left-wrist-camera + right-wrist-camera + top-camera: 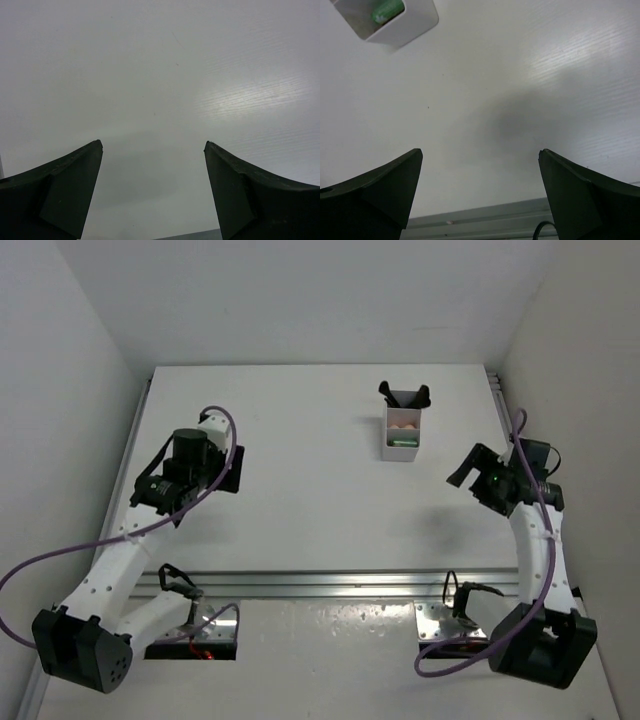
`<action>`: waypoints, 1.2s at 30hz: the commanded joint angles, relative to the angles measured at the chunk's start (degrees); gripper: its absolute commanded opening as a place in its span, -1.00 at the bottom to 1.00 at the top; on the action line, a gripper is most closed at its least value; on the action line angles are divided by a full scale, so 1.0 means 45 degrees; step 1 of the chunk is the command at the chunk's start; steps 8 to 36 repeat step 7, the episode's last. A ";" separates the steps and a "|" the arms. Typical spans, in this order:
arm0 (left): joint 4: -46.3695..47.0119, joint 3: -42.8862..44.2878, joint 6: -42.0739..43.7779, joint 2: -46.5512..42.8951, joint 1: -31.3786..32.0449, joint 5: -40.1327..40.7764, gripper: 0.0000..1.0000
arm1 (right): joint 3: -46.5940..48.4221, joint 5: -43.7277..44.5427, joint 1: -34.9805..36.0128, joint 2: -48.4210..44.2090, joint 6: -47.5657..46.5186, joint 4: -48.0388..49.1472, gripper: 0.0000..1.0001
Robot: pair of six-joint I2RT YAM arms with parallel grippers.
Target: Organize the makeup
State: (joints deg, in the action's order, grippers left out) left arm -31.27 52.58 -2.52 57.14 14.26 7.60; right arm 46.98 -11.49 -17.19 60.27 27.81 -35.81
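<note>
The makeup sits inside a white three-compartment box (401, 454) on the far right part of the bench (300, 440). Black brushes (405, 394) stand up out of the far compartment, peach sponges (403, 423) fill the middle one, and a green tube (402, 442) lies in the nearest.

The right claw (480, 151) is wide open and holds nothing. It hovers over bare bench to the right of the box and a little nearer the arm bases, apart from it. In the right wrist view, only the box's near corner with the green tube shows, at the upper left, well off the line between the two fingers.

The left claw (152, 145) is also spread wide and empty. It hangs over the left side of the bench, well apart from the box. The left wrist view shows only plain white surface between its fingers.
</note>
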 commanded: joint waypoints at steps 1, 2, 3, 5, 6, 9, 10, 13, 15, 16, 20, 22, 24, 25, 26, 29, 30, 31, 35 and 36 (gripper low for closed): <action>0.0093 -0.0198 -0.0688 -0.0414 -0.0122 -0.0788 0.78 | 0.0224 0.0579 0.0382 -0.0754 0.0342 -0.1901 1.00; 0.0093 -0.0199 -0.0689 -0.0414 -0.0122 -0.0905 0.78 | 0.0224 0.0831 0.0518 -0.0892 0.0362 -0.2118 1.00; 0.0093 -0.0199 -0.0863 -0.0530 -0.0122 -0.1158 0.78 | 0.0224 0.1259 0.0713 -0.1203 0.0575 -0.2294 1.00; 0.0093 -0.0336 -0.0865 -0.0647 -0.0122 -0.1278 0.78 | 0.0321 0.1806 0.0986 -0.1381 0.0771 -0.3172 1.00; 0.0228 -0.0452 -0.0865 -0.0648 -0.0122 -0.1394 0.78 | 0.0418 0.2158 0.1162 -0.1614 0.0792 -0.3406 1.00; 0.0229 -0.0608 -0.0865 -0.0803 -0.0122 -0.1395 0.78 | 0.0516 0.2432 0.1319 -0.1732 0.0773 -0.3970 1.00; 0.0229 -0.0608 -0.0865 -0.0803 -0.0122 -0.1395 0.78 | 0.0516 0.2432 0.1319 -0.1732 0.0773 -0.3970 1.00; 0.0229 -0.0608 -0.0865 -0.0803 -0.0122 -0.1395 0.78 | 0.0516 0.2432 0.1319 -0.1732 0.0773 -0.3970 1.00; 0.0229 -0.0608 -0.0865 -0.0803 -0.0122 -0.1395 0.78 | 0.0516 0.2432 0.1319 -0.1732 0.0773 -0.3970 1.00; 0.0229 -0.0608 -0.0865 -0.0803 -0.0122 -0.1395 0.78 | 0.0516 0.2432 0.1319 -0.1732 0.0773 -0.3970 1.00; 0.0229 -0.0608 -0.0865 -0.0803 -0.0122 -0.1395 0.78 | 0.0516 0.2432 0.1319 -0.1732 0.0773 -0.3970 1.00; 0.0229 -0.0608 -0.0865 -0.0803 -0.0122 -0.1395 0.78 | 0.0516 0.2432 0.1319 -0.1732 0.0773 -0.3970 1.00; 0.0229 -0.0608 -0.0865 -0.0803 -0.0122 -0.1395 0.78 | 0.0516 0.2432 0.1319 -0.1732 0.0773 -0.3970 1.00; 0.0229 -0.0608 -0.0865 -0.0803 -0.0122 -0.1395 0.78 | 0.0516 0.2432 0.1319 -0.1732 0.0773 -0.3970 1.00; 0.0229 -0.0608 -0.0865 -0.0803 -0.0122 -0.1395 0.78 | 0.0516 0.2432 0.1319 -0.1732 0.0773 -0.3970 1.00; 0.0229 -0.0608 -0.0865 -0.0803 -0.0122 -0.1395 0.78 | 0.0516 0.2432 0.1319 -0.1732 0.0773 -0.3970 1.00; 0.0229 -0.0608 -0.0865 -0.0803 -0.0122 -0.1395 0.78 | 0.0516 0.2432 0.1319 -0.1732 0.0773 -0.3970 1.00; 0.0229 -0.0608 -0.0865 -0.0803 -0.0122 -0.1395 0.78 | 0.0516 0.2432 0.1319 -0.1732 0.0773 -0.3970 1.00; 0.0229 -0.0608 -0.0865 -0.0803 -0.0122 -0.1395 0.78 | 0.0516 0.2432 0.1319 -0.1732 0.0773 -0.3970 1.00; 0.0229 -0.0608 -0.0865 -0.0803 -0.0122 -0.1395 0.78 | 0.0516 0.2432 0.1319 -0.1732 0.0773 -0.3970 1.00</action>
